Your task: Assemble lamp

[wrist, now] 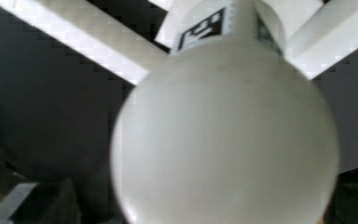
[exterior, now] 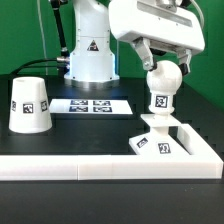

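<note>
Bulb (exterior: 165, 84) stands upright w/ its stem on the square base (exterior: 158, 141), which sits in the corner of the white L-shaped wall (exterior: 195, 150) on the black desk (exterior: 60, 135), twd the exterior view's right. Can't tell if the stem is fully seated in the base or just resting in it.

Claw (exterior: 166, 72) is at bulb-top height w/ fingers spread wide, one either side of the round head; looks like no clamping, so bulb seems to stand on its own. Wrist view is nearly all bulb (wrist: 220, 140), close up and blurred, w/ a tag on the stem below it.

Shade (exterior: 31, 105) sits mouth-down on the desk, well apart, twd the exterior view's left. Marker board (exterior: 90, 105) lies flat between shade and base area.

Step, as I read it: bulb-into-base still under way, shade not yet on. Next prob: level claw at the bulb and keep working it into the base, only then lift clear, cross to shade, grip it, carry over and lower it onto the bulb. Needs straight-up retreat, since fingers flank the bulb closely.
</note>
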Robot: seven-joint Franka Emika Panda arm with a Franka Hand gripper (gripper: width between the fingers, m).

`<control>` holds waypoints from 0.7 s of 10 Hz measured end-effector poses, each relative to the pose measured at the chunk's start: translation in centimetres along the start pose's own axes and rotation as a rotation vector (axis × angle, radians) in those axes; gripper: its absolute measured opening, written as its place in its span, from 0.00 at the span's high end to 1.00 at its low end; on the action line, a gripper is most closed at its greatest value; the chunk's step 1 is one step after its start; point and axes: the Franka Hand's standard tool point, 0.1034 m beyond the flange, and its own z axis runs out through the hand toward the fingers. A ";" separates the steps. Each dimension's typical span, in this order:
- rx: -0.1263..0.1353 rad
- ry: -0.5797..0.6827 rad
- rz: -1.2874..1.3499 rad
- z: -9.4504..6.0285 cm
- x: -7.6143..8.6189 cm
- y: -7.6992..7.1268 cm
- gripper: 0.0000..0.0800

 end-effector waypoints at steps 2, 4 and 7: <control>0.011 -0.024 0.004 0.5 -0.7 -0.1 0.13; 0.091 -0.152 0.018 0.7 -0.6 -0.7 0.13; 0.167 -0.313 0.008 1.1 -0.5 -0.5 0.13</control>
